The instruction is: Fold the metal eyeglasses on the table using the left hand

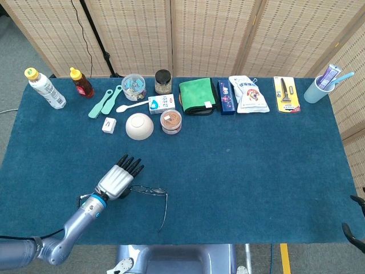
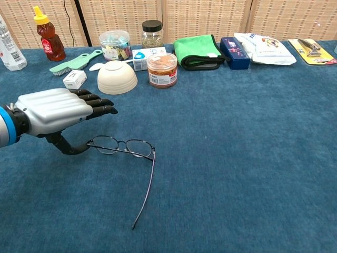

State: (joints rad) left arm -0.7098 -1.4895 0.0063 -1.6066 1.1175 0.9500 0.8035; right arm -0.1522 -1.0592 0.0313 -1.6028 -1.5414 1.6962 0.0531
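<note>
The metal eyeglasses (image 2: pixel 124 147) (image 1: pixel 149 191) lie lenses-up on the blue tablecloth, near the front left. One temple (image 2: pixel 144 192) stands unfolded and runs toward the table's front edge. The other temple is folded across the lenses. My left hand (image 2: pixel 57 112) (image 1: pixel 119 180) hovers just left of the frame, palm down, fingers stretched out and holding nothing. Its thumb (image 2: pixel 71 148) reaches under the palm and touches the frame's left end. My right hand (image 1: pixel 356 227) shows only as dark fingertips at the bottom right corner of the head view.
Along the back edge stand two bottles (image 2: pixel 46 32), a green brush (image 2: pixel 76 60), a white bowl (image 2: pixel 117 77), jars (image 2: pixel 162 69), a green cloth (image 2: pixel 197 50), packets (image 2: pixel 266 47) and a cup with a toothbrush (image 1: pixel 319 87). A small white box (image 2: pixel 74 79) lies behind my left hand.
</note>
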